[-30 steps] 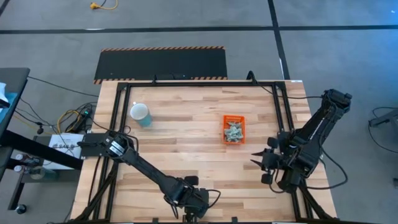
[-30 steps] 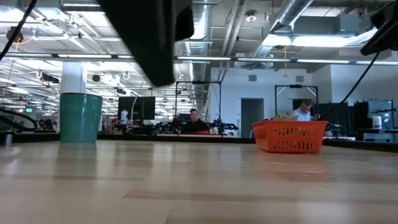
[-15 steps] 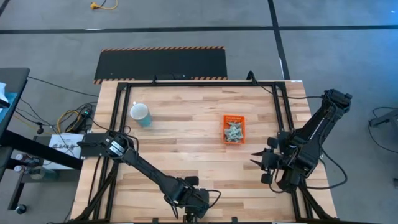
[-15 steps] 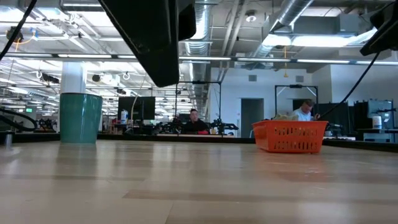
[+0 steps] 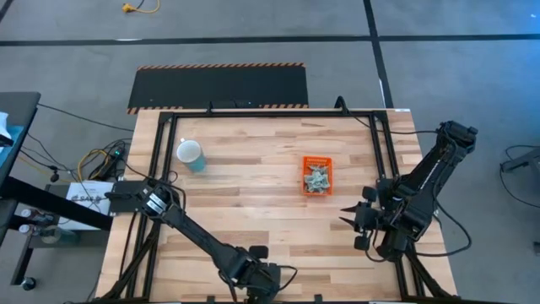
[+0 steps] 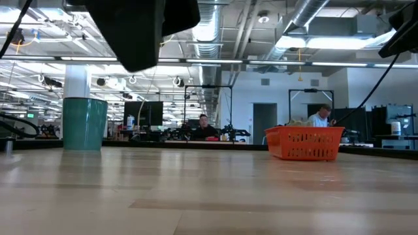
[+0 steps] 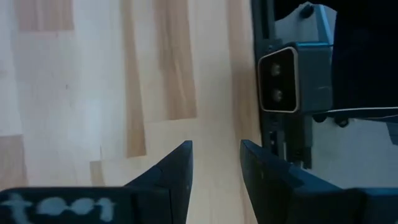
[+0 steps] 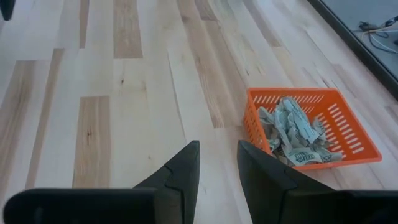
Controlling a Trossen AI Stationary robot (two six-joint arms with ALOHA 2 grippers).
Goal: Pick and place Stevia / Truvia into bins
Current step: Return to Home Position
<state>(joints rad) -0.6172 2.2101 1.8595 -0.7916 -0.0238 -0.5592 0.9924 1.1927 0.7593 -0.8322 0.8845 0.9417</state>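
Well, since half a second ago my left tool has slid closer to the near edge of the surface, and in the low view its dark bulk has lifted up and away to the left. Its fingers stand narrowly apart with nothing between them. My right tool hasn't budged at the right edge; it too shows a narrow, empty gap. The Stevia packets lie heaped in the orange tray, and I see none loose on the wood. I judge the sorting finished, with the left arm simply retiring to rest. The cup stands well apart from the tray.
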